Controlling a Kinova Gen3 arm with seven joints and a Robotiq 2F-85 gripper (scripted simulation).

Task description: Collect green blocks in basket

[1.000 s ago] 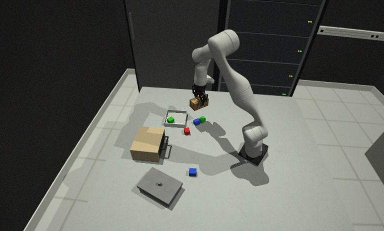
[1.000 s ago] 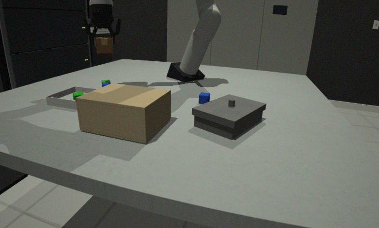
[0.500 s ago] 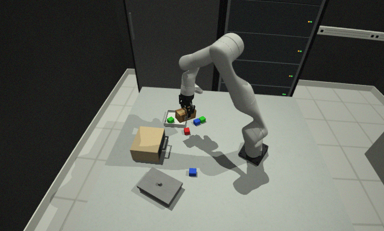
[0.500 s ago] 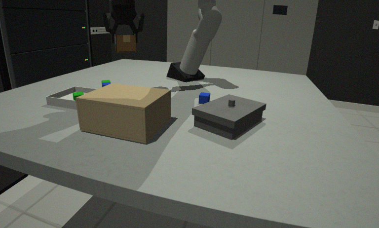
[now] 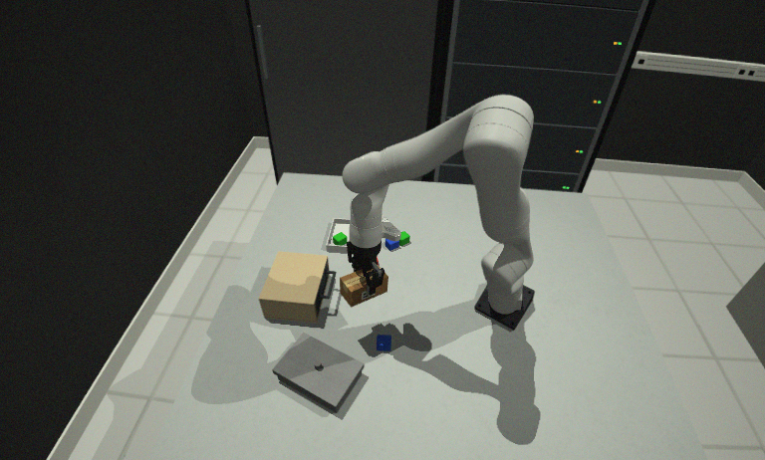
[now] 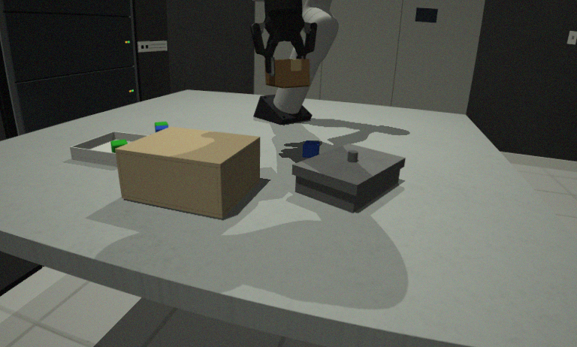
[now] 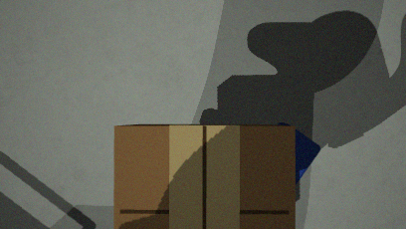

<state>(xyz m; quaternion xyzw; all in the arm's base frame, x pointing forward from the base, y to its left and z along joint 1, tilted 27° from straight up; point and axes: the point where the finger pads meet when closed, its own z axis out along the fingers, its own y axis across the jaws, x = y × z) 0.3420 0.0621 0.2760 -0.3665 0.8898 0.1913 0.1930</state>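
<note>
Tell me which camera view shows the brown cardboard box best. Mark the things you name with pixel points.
The exterior view: the brown cardboard box [image 5: 351, 290] [image 6: 291, 76] [image 7: 144, 169] hangs there against the pale arm, underside edge visible. From the top, fingers partly cover it; the wrist view crops it.

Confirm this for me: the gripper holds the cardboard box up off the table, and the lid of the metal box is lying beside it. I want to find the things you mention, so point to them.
The lid [image 5: 317, 353] [image 6: 329, 161] is not beside the metal box [image 5: 305, 388] [image 6: 325, 191] but on top of it, as the exterior view shows. The rest stands: the gripper [image 5: 368, 277] [image 6: 285, 64] holds the cardboard box [image 5: 354, 291] [image 6: 288, 75] [image 7: 144, 169] off the table.
</note>
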